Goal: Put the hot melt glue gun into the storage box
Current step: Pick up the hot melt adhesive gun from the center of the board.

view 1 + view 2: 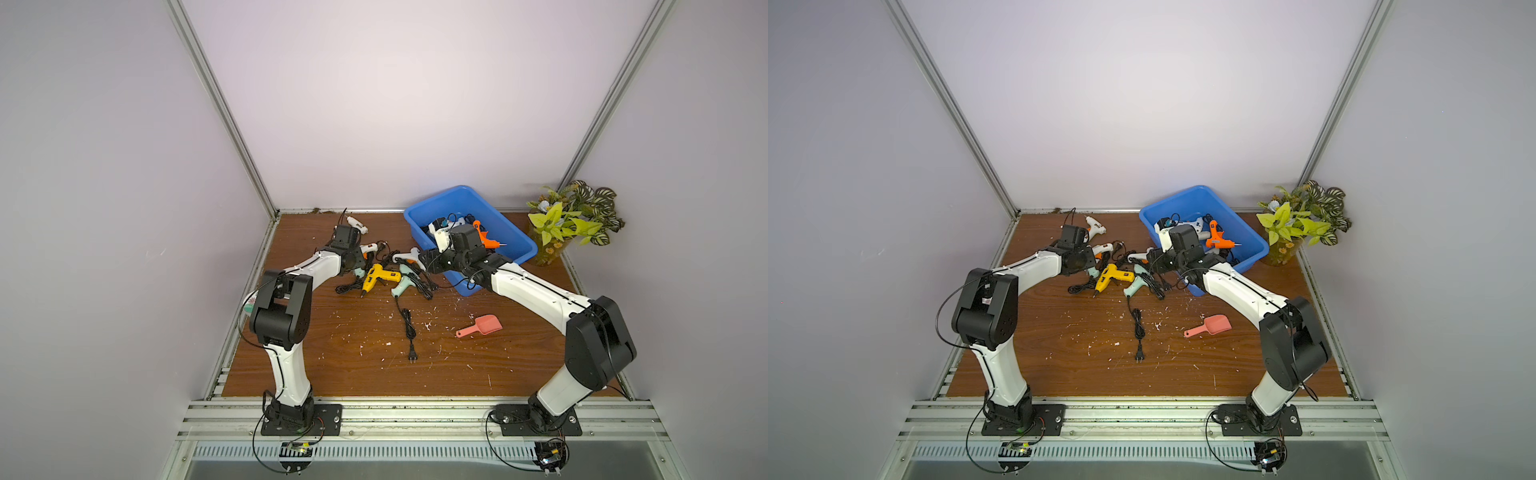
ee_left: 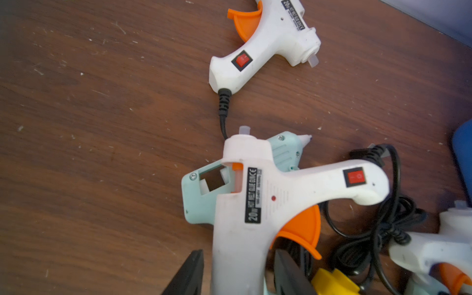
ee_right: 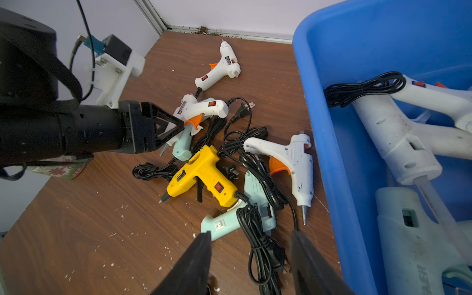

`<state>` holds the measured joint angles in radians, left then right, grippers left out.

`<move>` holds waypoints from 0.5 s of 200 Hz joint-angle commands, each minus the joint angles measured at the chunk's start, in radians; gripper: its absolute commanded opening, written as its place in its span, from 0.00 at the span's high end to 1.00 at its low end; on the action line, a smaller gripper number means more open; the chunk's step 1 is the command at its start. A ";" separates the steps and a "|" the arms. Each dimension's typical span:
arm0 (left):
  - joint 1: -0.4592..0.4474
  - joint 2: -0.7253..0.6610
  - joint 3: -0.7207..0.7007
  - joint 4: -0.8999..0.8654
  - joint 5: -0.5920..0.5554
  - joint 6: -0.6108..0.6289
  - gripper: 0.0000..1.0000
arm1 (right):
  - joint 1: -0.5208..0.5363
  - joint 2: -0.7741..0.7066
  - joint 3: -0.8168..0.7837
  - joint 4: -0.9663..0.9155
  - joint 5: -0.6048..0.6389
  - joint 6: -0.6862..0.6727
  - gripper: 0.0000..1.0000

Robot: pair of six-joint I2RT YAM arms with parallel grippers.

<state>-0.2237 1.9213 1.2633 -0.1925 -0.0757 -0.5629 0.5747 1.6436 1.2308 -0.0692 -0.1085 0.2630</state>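
Scuffed brown wood-grain tabletop (image 1: 332, 353) fills the lilac-walled cell, with the bright blue plastic storage box (image 1: 494, 208) at its back right, several guns already inside. Left of the box lies a tangled heap, where the white hard-plastic hot melt glue gun (image 2: 255, 204) with an orange trigger rests on a mint-green glue gun (image 2: 199, 199). Around its barrel the left gripper (image 2: 238, 251) stands part-open; contact is unclear. Beside the box the right gripper (image 3: 251, 233) hangs open, empty. The gun is likely light, rigid and slick, so grip the flat barrel sides. The black cords (image 2: 370, 224) may snag.
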 commanded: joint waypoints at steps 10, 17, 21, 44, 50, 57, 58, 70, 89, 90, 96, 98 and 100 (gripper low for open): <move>-0.002 0.039 0.012 -0.031 -0.003 0.027 0.53 | 0.005 -0.056 0.010 0.017 0.016 0.004 0.44; -0.002 0.042 0.015 -0.031 -0.004 0.028 0.54 | 0.004 -0.057 0.010 0.017 0.018 0.005 0.44; -0.002 0.044 0.017 -0.031 -0.004 0.028 0.56 | 0.005 -0.057 0.011 0.018 0.019 0.005 0.44; -0.002 0.039 0.027 -0.033 -0.002 0.027 0.67 | 0.005 -0.060 0.010 0.017 0.024 0.003 0.44; -0.002 0.034 0.027 -0.033 -0.005 0.027 0.69 | 0.005 -0.061 0.008 0.017 0.024 0.003 0.44; -0.002 0.027 0.029 -0.035 -0.007 0.027 0.71 | 0.005 -0.059 0.008 0.017 0.024 0.004 0.44; -0.002 0.025 0.028 -0.035 -0.007 0.028 0.71 | 0.005 -0.059 0.008 0.017 0.024 0.004 0.44; -0.002 0.011 0.027 -0.039 -0.010 0.028 0.74 | 0.005 -0.058 0.006 0.017 0.023 0.004 0.44; -0.002 -0.027 0.016 -0.039 -0.012 0.030 0.77 | 0.005 -0.056 0.003 0.023 0.020 0.007 0.44; -0.002 -0.030 0.014 -0.038 -0.011 0.030 0.78 | 0.004 -0.056 0.003 0.023 0.020 0.007 0.44; -0.003 -0.047 0.005 -0.034 -0.012 0.029 0.80 | 0.005 -0.056 0.001 0.024 0.018 0.008 0.44; -0.004 -0.051 0.002 -0.033 -0.011 0.029 0.82 | 0.004 -0.057 0.000 0.025 0.019 0.008 0.44; -0.004 -0.058 -0.002 -0.032 -0.009 0.028 0.83 | 0.005 -0.056 0.000 0.026 0.019 0.009 0.44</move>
<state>-0.2237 1.9423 1.2648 -0.2104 -0.0731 -0.5442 0.5747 1.6432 1.2308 -0.0700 -0.1017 0.2630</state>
